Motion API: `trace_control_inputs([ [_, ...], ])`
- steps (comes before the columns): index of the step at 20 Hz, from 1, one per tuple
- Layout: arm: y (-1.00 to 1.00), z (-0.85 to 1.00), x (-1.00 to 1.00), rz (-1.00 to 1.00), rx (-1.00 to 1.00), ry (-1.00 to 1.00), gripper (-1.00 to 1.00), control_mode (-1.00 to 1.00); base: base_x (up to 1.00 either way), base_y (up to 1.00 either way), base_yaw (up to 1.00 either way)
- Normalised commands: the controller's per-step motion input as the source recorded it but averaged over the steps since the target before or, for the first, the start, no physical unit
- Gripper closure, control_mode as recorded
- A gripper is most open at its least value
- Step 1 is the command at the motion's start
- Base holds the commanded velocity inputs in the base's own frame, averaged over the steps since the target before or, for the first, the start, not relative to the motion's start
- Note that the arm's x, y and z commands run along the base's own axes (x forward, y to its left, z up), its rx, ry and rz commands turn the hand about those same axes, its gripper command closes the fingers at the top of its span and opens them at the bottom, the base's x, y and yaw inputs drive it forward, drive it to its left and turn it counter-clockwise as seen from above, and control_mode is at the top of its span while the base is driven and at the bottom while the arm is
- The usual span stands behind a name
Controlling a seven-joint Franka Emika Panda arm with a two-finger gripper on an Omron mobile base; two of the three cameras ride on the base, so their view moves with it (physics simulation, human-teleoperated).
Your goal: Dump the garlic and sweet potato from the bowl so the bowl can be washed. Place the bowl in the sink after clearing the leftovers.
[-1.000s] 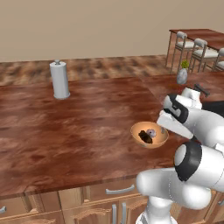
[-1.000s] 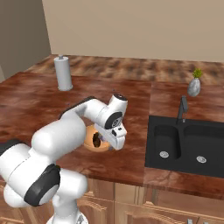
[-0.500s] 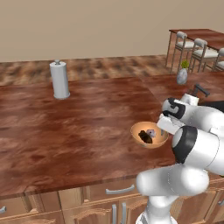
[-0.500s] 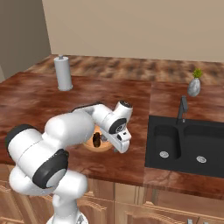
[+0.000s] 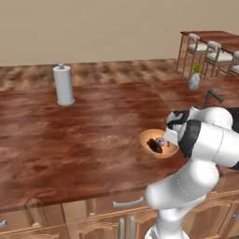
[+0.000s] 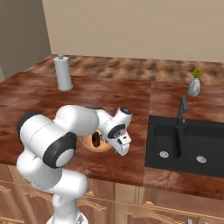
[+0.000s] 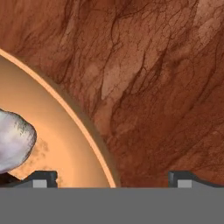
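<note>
1 garlic (image 7: 13, 140) cut off by frame edge, bowl (image 7: 65, 135) rim partly visible

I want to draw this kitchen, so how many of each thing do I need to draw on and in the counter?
Bowl: 1
Garlic: 1
Sweet potato: 1
Paper towel roll: 1
Vase with a green sprig: 1
Sink: 1
Faucet: 1
Total: 7
</note>
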Motion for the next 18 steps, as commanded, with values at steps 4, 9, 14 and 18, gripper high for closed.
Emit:
trace_control_inputs([
  [4, 0.0, -0.03, 0.0, 0.0, 0.0, 0.0, 1.0, -1.0, 0.0, 0.0, 0.0],
  [9, 0.0, 0.0, 0.0, 0.0, 0.0, 0.0, 1.0, -1.0, 0.0, 0.0, 0.0],
  [14, 0.0, 0.18, -0.01, 0.0, 0.0, -0.12, 1.0, -1.0, 0.0, 0.0, 0.0],
  [18, -0.02, 0.56, -0.27, -0.05, 0.0, -0.31, 1.0, -1.0, 0.0, 0.0, 0.0],
])
